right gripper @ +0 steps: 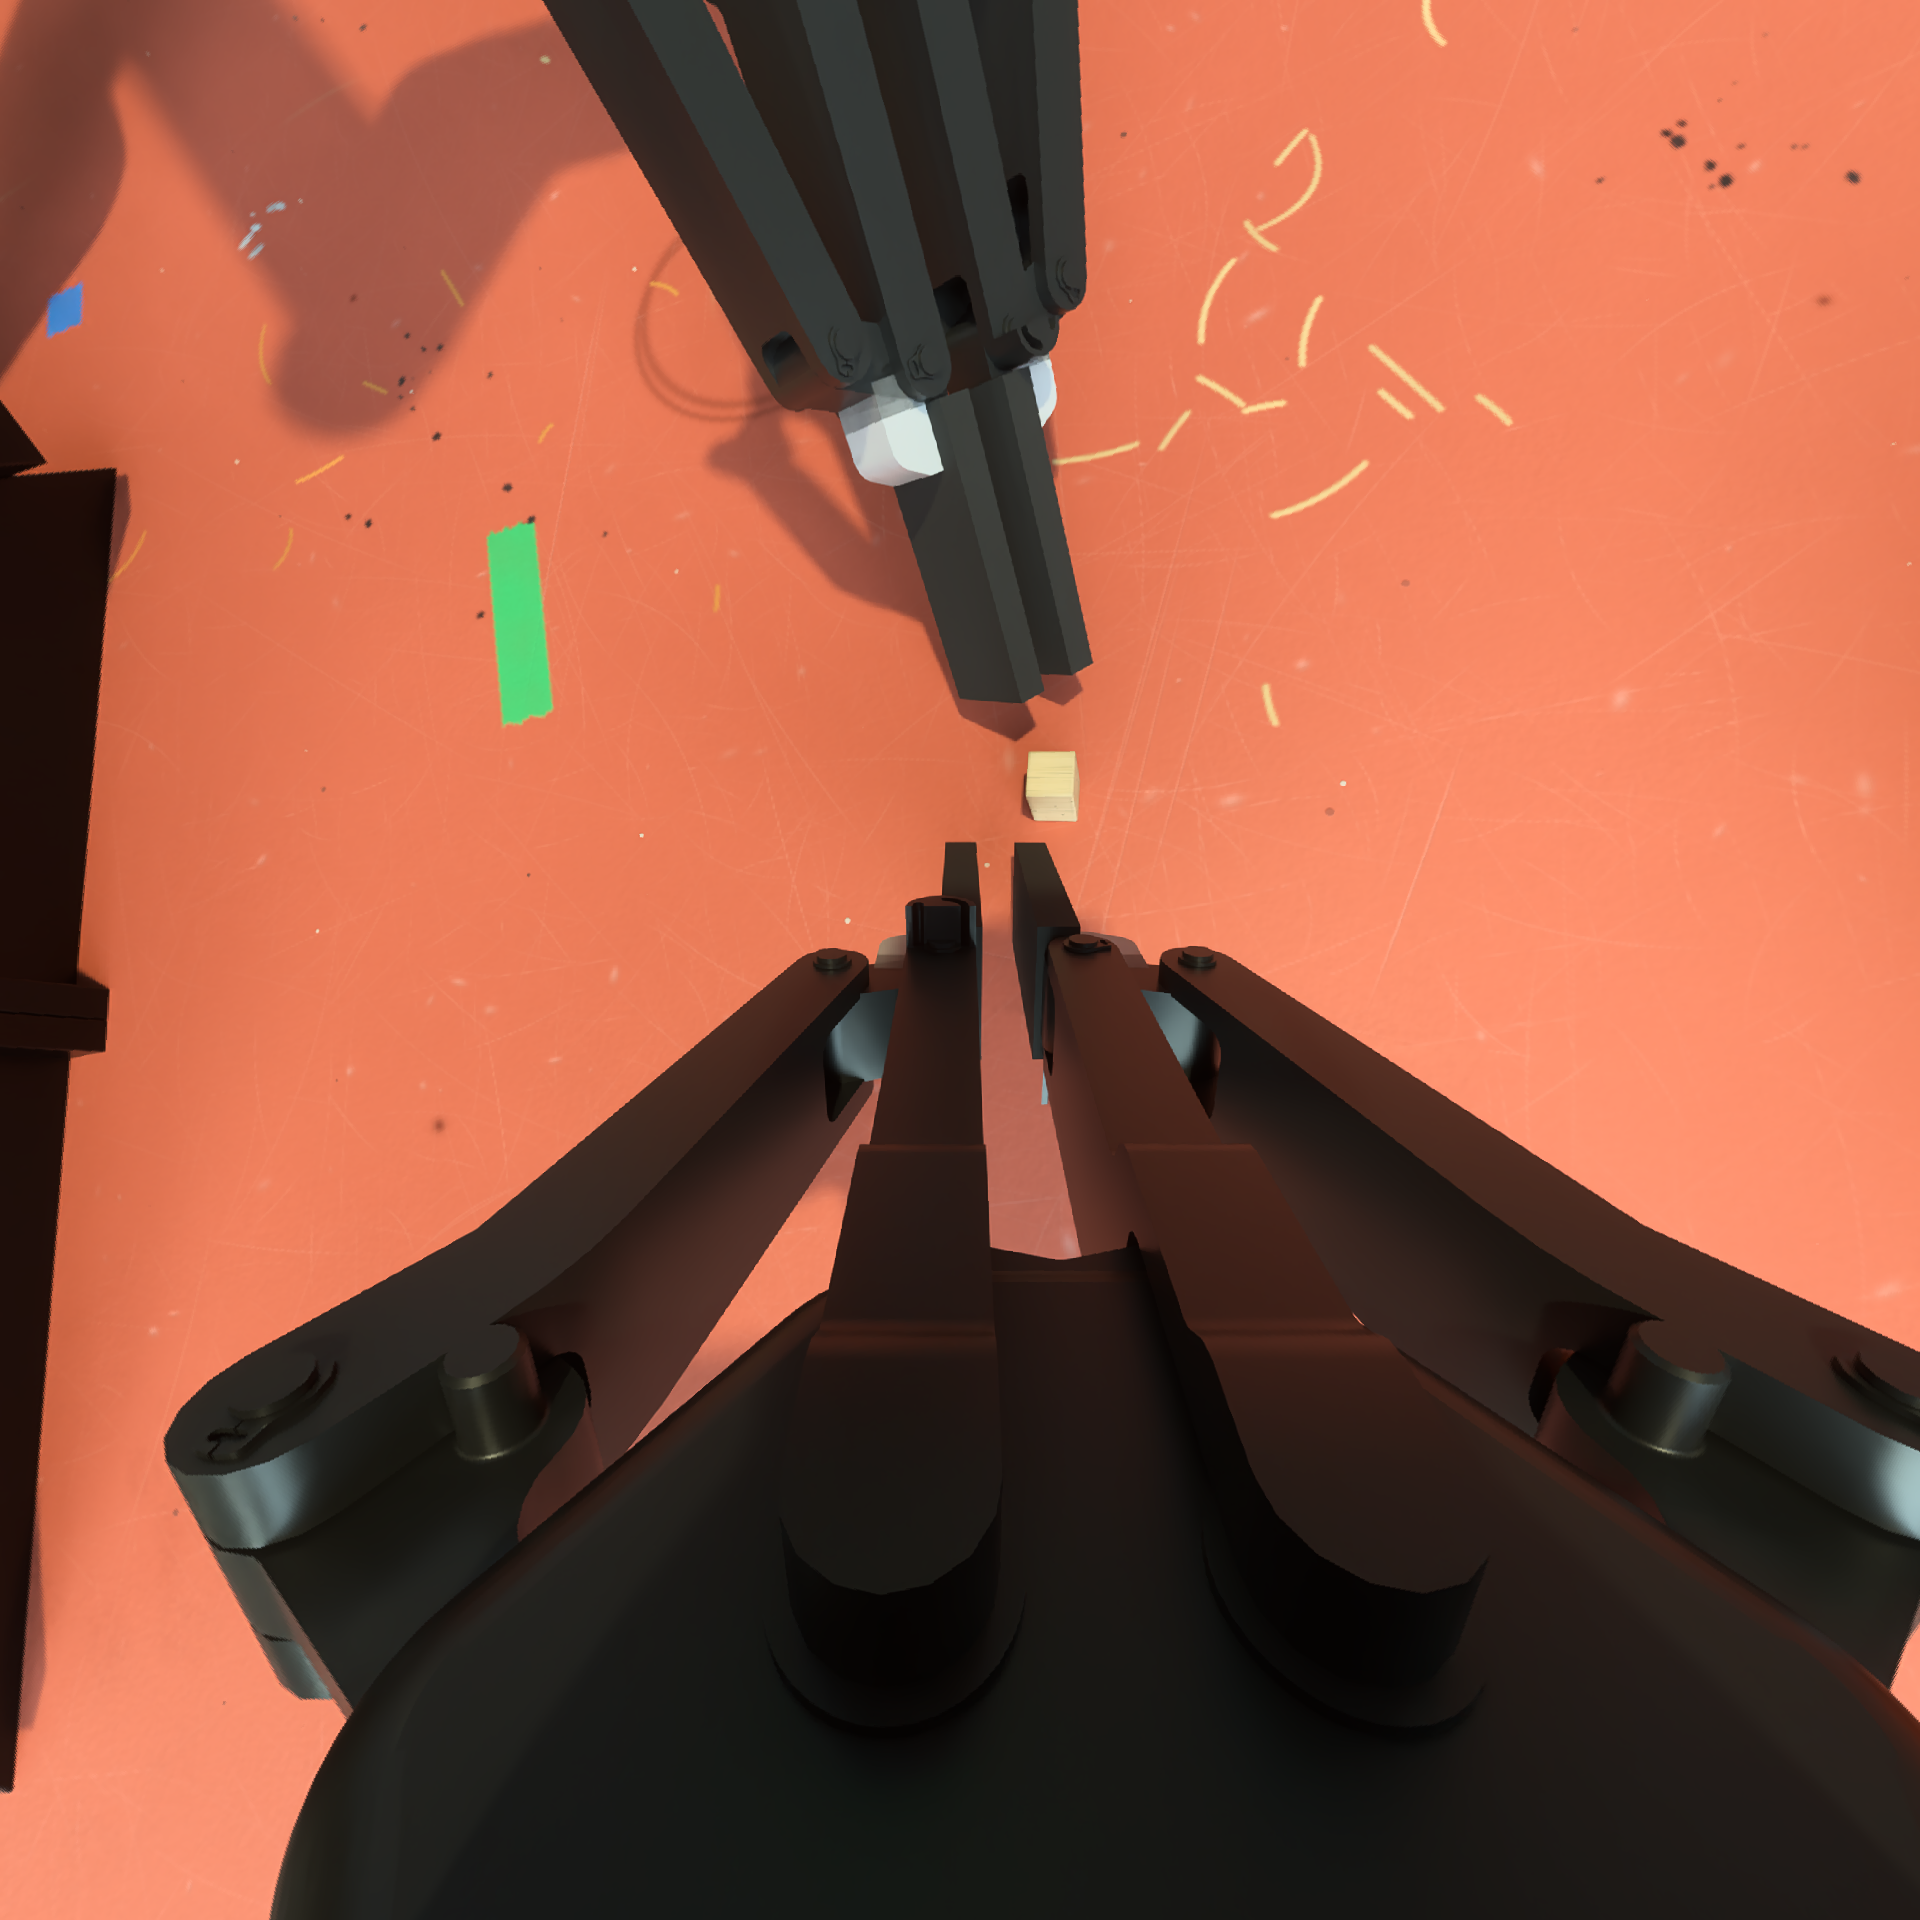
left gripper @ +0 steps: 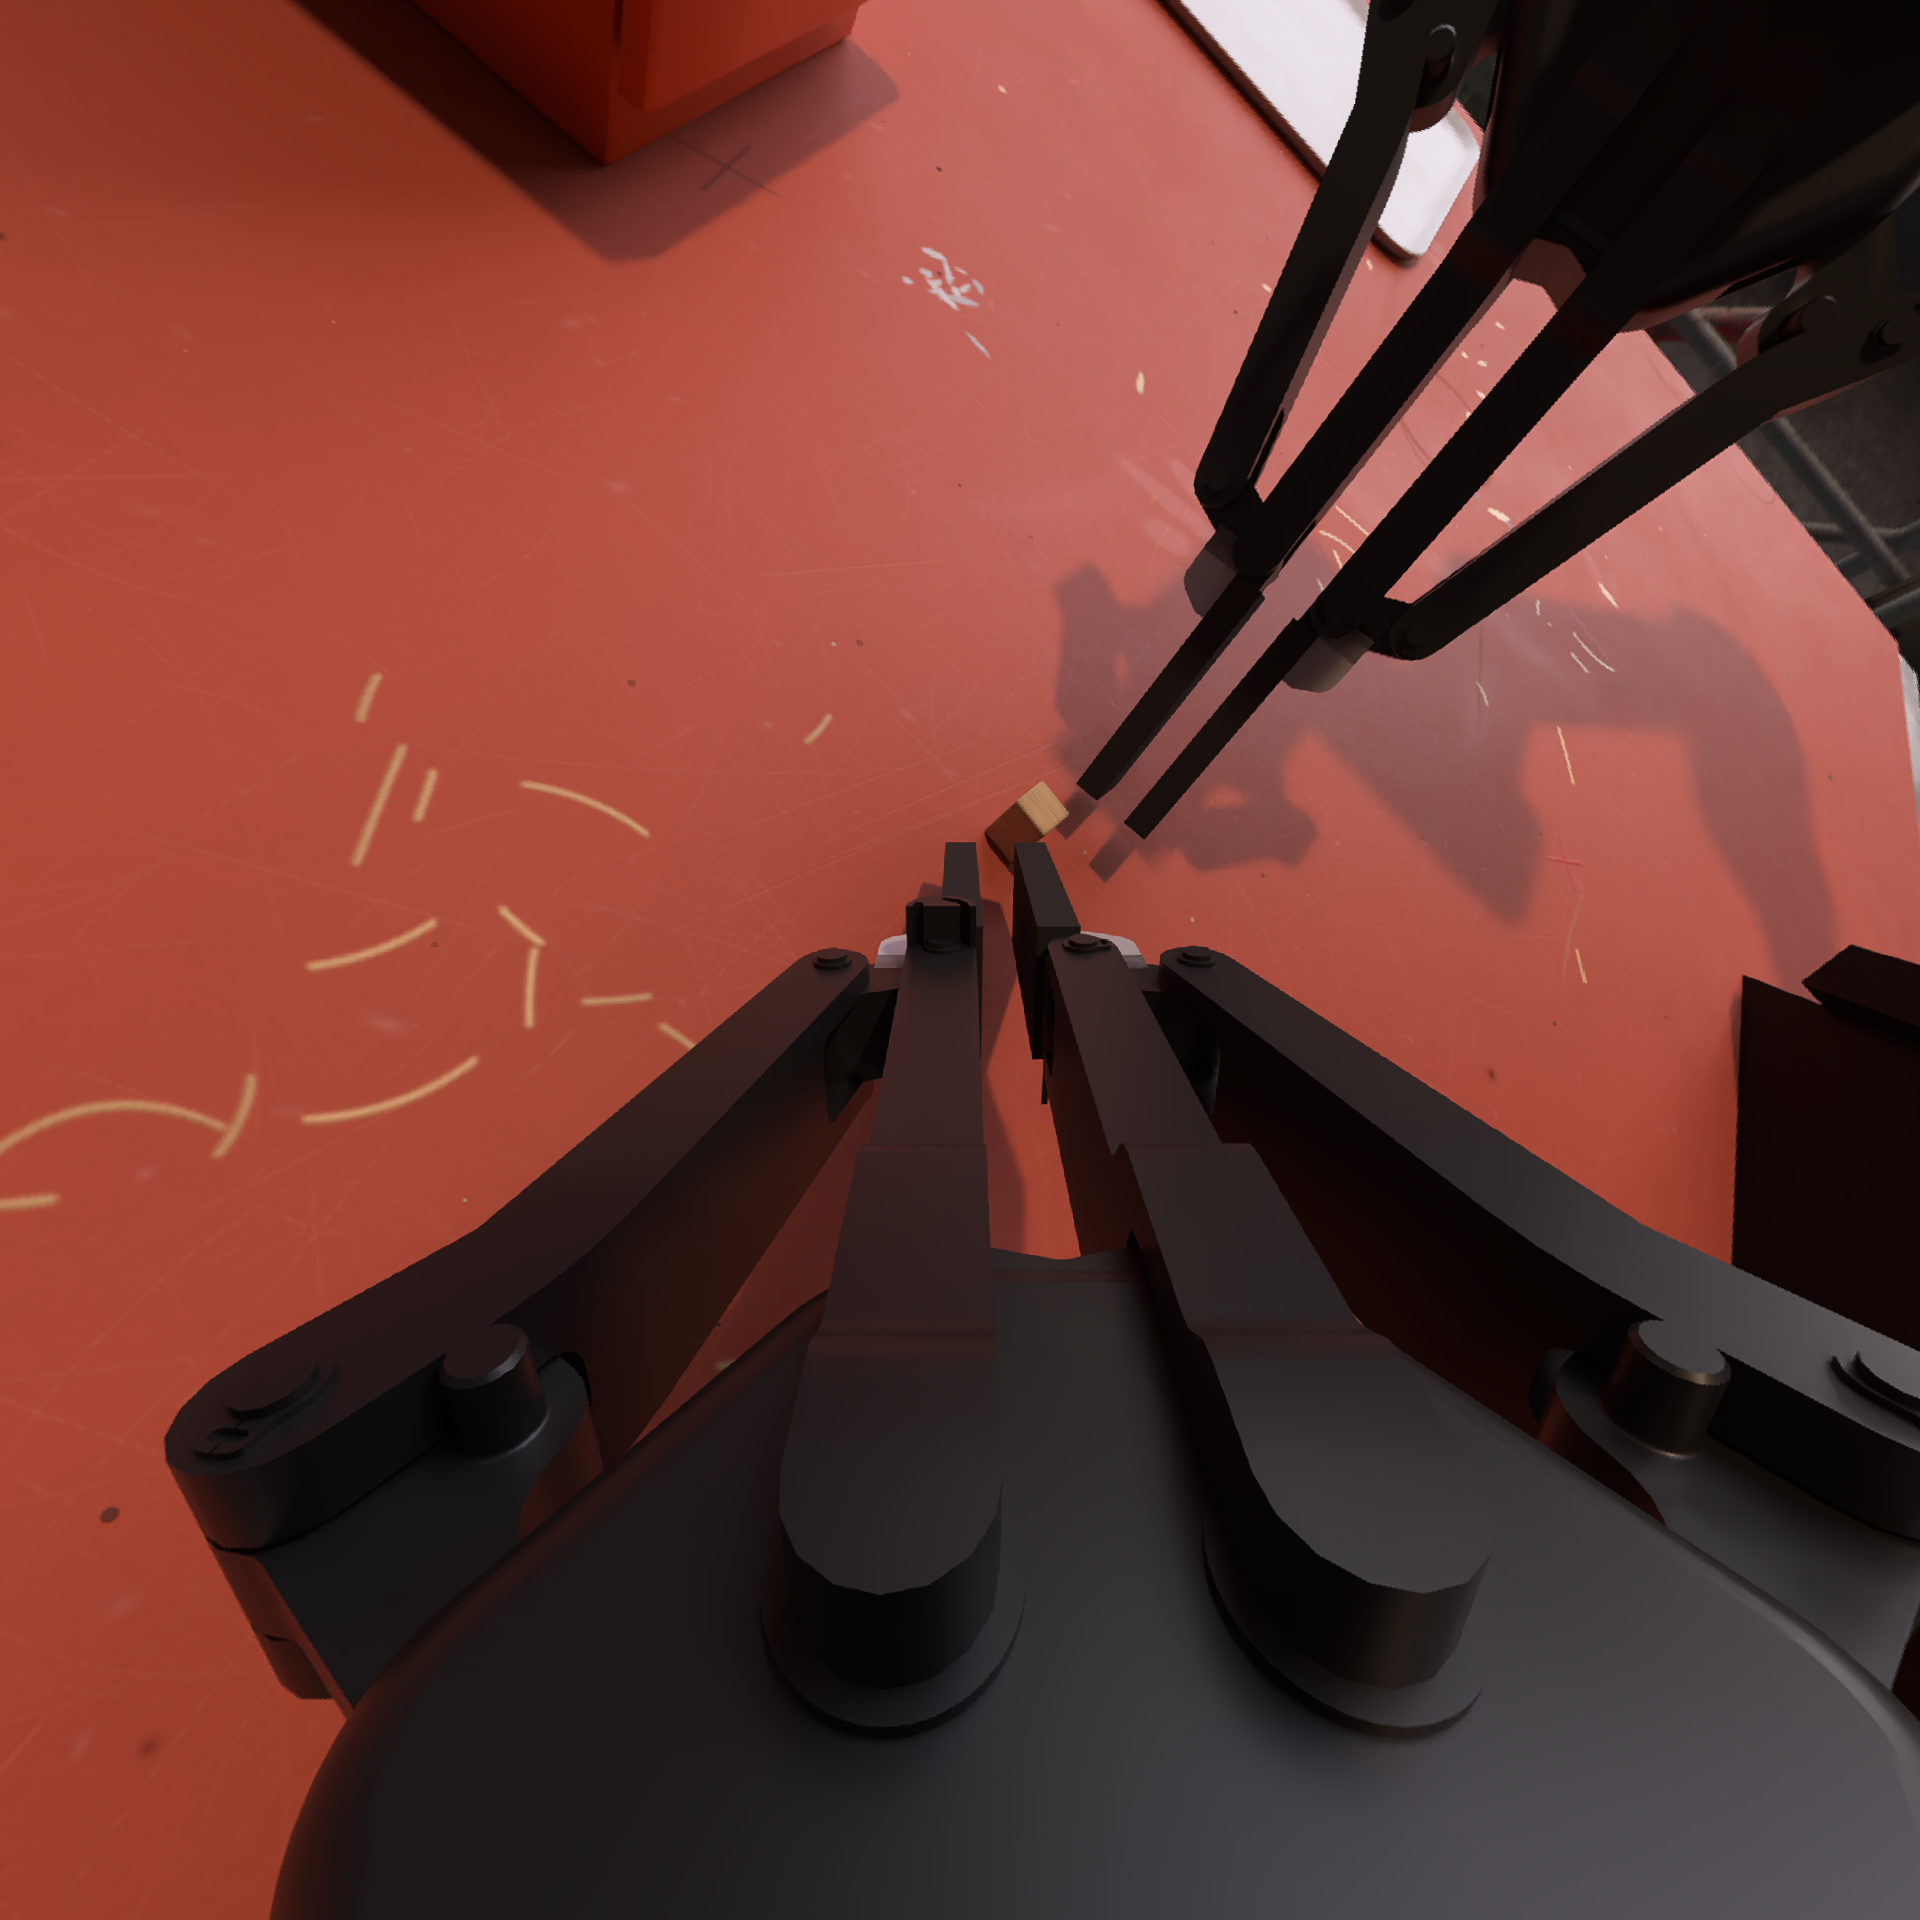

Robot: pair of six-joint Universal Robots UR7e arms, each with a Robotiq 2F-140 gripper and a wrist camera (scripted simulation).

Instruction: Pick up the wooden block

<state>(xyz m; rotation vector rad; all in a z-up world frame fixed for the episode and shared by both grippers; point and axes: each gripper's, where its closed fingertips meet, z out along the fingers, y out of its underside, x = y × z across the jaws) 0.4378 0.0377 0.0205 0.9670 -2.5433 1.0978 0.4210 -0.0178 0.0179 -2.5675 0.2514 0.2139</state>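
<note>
Left wrist view: the left gripper is hovering over a scuffed red table, its fingers drawn nearly together with only a narrow gap and nothing between them. The wooden block is resting on the table just beyond the fingertips, slightly toward the right finger. The right gripper is reaching down from the upper right, its fingers likewise close together and empty, its tips just beside the block; whether they are touching it cannot be told. An orange box is standing well beyond the left finger, and a white panel is lying at the far table edge. A dark block-shaped object is sitting to the right.

Right wrist view: the right gripper is pointing at the block, which is lying just ahead of its right fingertip, between it and the left gripper coming in from above. A green tape strip and a small blue patch are lying off to the left. Pale curved scratches and dark specks are marking the surface. A dark structure is bordering the left edge.
</note>
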